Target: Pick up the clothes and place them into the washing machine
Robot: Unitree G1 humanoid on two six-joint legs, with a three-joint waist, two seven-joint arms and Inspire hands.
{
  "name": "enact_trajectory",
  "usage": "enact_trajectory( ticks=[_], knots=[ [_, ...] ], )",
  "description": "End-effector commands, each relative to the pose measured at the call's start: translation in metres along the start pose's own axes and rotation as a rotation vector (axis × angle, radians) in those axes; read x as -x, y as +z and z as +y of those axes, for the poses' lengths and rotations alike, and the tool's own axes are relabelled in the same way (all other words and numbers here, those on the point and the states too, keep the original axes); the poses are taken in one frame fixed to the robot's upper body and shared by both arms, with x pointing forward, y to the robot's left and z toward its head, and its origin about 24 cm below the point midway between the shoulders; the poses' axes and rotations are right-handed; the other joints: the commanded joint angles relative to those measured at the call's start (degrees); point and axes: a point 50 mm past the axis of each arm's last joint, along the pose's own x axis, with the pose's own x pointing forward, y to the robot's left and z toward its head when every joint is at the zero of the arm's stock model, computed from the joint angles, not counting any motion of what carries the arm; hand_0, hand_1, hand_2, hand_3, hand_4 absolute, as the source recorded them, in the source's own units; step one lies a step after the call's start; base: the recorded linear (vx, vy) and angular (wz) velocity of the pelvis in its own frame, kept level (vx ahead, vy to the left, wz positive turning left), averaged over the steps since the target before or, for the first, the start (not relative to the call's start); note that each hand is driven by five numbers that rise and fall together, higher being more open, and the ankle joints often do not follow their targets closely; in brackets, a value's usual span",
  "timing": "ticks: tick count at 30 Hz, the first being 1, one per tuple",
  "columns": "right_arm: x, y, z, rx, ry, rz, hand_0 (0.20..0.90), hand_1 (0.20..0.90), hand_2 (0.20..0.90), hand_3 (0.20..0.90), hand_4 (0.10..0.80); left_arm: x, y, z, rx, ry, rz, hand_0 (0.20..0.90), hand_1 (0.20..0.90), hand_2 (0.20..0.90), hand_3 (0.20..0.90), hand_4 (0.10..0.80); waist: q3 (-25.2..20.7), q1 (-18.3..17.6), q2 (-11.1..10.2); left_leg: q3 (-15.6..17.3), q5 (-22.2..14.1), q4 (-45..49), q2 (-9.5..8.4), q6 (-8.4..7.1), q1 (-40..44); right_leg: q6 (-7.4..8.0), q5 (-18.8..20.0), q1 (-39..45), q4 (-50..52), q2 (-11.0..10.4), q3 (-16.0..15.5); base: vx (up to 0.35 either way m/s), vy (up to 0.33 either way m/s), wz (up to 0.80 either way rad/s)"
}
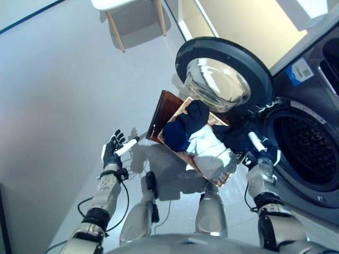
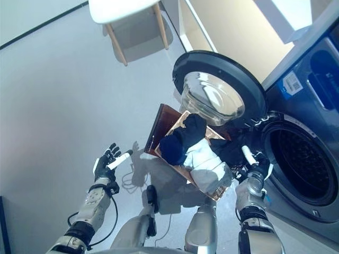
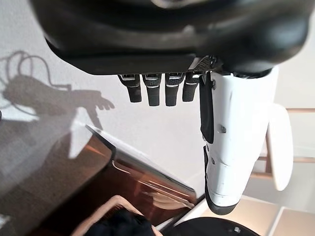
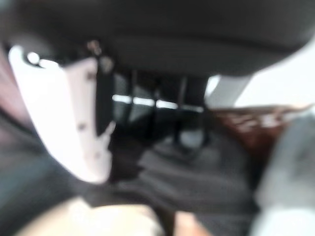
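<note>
pile of dark and white clothes (image 1: 198, 138) heaped in a brown basket (image 1: 165, 108) on the floor, just beside the washing machine (image 1: 307, 148) with its door (image 1: 225, 74) swung open, right hand (image 1: 260, 151) at the dark garment on the pile's washer side, can't tell if its fingers have hold of it, left hand (image 1: 112, 152) well off to the side with fingers (image 3: 153, 91) loose, holding nothing

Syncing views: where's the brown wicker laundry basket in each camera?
Left eye view: brown wicker laundry basket centre, below the round glass washer door.
Right eye view: centre, below that door.
Left wrist view: its light tan rim at the bottom edge.
Right wrist view: brown patch, blurred.
Shared landmark: the basket's rim.
</note>
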Motion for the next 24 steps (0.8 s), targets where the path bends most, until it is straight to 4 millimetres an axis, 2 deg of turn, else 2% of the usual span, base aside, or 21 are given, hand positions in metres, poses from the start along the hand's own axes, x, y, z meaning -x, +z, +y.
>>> enact_trajectory(
  ticks=[1,3,5,11,14,17,18,20,22,24],
  knots=[
    [-0.001,0.037,0.003,-0.223,0.018,-0.212,0.200,0.200,0.200,0.200,0.300,-0.007,0.025,0.007,0.041,0.037,-0.136,0.900,0.900,0.900,0.900,0.800,-4.17,1.05,-1.58,0.15,-4.72,0.19,2.47,-5.29,3.76,1.94,-1.54,-2.20,6.56,-3.84,2.15,0.027,0.010,-0.11],
    [0.000,0.035,-0.002,-0.195,0.014,-0.209,0.200,0.200,0.200,0.200,0.300,-0.006,0.024,0.007,0.040,0.037,-0.133,0.900,0.900,0.900,0.900,0.800,-4.17,0.91,-1.49,0.24,-4.79,0.14,2.48,-5.29,4.12,1.93,-1.62,-2.15,6.77,-3.86,2.29,0.016,0.003,-0.07],
    [0.001,0.032,-0.010,0.011,0.028,-0.204,0.200,0.200,0.200,0.200,0.300,-0.006,0.026,0.007,0.030,0.033,-0.146,0.900,0.900,0.900,0.900,0.800,-4.01,0.54,-1.63,0.48,-4.74,0.07,2.57,-5.34,4.20,1.86,-1.49,-2.32,6.79,-3.75,2.47,-0.001,-0.014,-0.07],
    [0.002,0.027,-0.017,0.007,-0.048,-0.201,0.200,0.200,0.200,0.200,0.300,-0.006,0.026,0.007,0.023,0.048,-0.152,0.900,0.900,0.900,0.900,0.800,-3.89,0.25,-1.33,0.89,-4.96,-0.03,2.60,-5.26,4.44,1.96,-1.41,-2.57,6.69,-3.59,2.62,0.011,-0.005,-0.04],
    [0.002,0.032,-0.019,-0.023,-0.076,-0.230,0.200,0.200,0.200,0.200,0.300,-0.006,0.026,0.007,0.029,0.054,-0.156,0.900,0.900,0.900,0.900,0.800,-4.01,0.21,-1.05,0.94,-5.09,-0.05,2.61,-5.24,4.57,2.08,-1.42,-2.44,6.55,-3.74,2.56,0.000,0.000,0.00],
    [0.001,0.045,-0.023,-0.134,-0.133,-0.289,0.200,0.200,0.200,0.200,0.300,-0.006,0.026,0.006,0.036,0.056,-0.156,0.900,0.900,0.900,0.900,0.800,-4.30,0.11,-0.92,0.85,-5.35,-0.13,2.56,-5.24,4.78,2.26,-1.50,-2.01,6.25,-3.80,2.47,0.041,-0.001,0.01],
    [0.001,0.054,-0.023,-0.148,-0.146,-0.330,0.200,0.200,0.200,0.200,0.300,-0.005,0.025,0.006,0.037,0.054,-0.159,0.900,0.900,0.900,0.900,0.800,-4.62,0.06,-0.96,0.90,-5.45,-0.13,2.60,-5.24,5.05,2.32,-1.50,-1.54,6.11,-3.83,2.33,0.059,-0.009,0.01],
    [0.000,0.059,-0.026,-0.144,-0.175,-0.347,0.200,0.200,0.200,0.200,0.300,-0.005,0.024,0.006,0.031,0.055,-0.152,0.900,0.900,0.900,0.900,0.800,-4.88,0.09,-1.00,0.94,-5.60,-0.12,2.63,-5.23,5.31,2.34,-1.59,-1.14,6.03,-3.79,2.17,0.044,-0.006,0.00],
    [-0.003,0.073,-0.026,-0.142,-0.181,-0.388,0.200,0.200,0.200,0.200,0.300,-0.005,0.022,0.006,0.030,0.058,-0.147,0.900,0.900,0.900,0.900,0.800,-5.52,0.18,-1.24,0.85,-5.80,-0.08,2.72,-5.19,5.87,2.35,-1.71,-0.39,6.05,-3.67,2.09,0.062,-0.018,0.02],
    [-0.007,0.096,-0.027,-0.120,-0.174,-0.455,0.200,0.200,0.200,0.200,0.300,-0.005,0.021,0.010,0.022,0.064,-0.137,0.900,0.900,0.900,0.900,0.800,-6.38,0.35,-1.70,0.67,-6.18,-0.06,2.89,-5.22,6.93,2.38,-2.08,0.81,5.95,-3.55,1.87,0.079,-0.028,0.04]
  ],
)
